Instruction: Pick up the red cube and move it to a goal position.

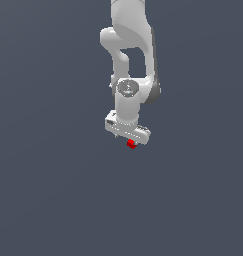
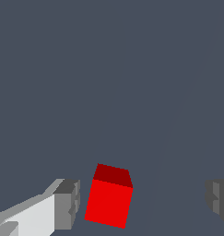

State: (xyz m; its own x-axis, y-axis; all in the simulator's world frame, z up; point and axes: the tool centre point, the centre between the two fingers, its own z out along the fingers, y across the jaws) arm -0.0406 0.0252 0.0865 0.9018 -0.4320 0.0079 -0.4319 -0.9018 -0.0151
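The red cube (image 1: pixel 131 144) is tiny and bright red and sits just under the white gripper (image 1: pixel 129 140) in the exterior view. In the wrist view the red cube (image 2: pixel 109 198) lies between the two grey fingertips. It is close to one fingertip (image 2: pixel 67 205) with a narrow gap and far from the other fingertip (image 2: pixel 218 198). The gripper (image 2: pixel 143 203) is open, its jaws wide apart, and neither pad touches the cube. Whether the cube rests on the ground cannot be told.
The white arm (image 1: pixel 128 50) comes down from the top of the exterior view. Around it there is only a plain dark grey-blue surface (image 1: pixel 53 190) with no other objects or edges showing.
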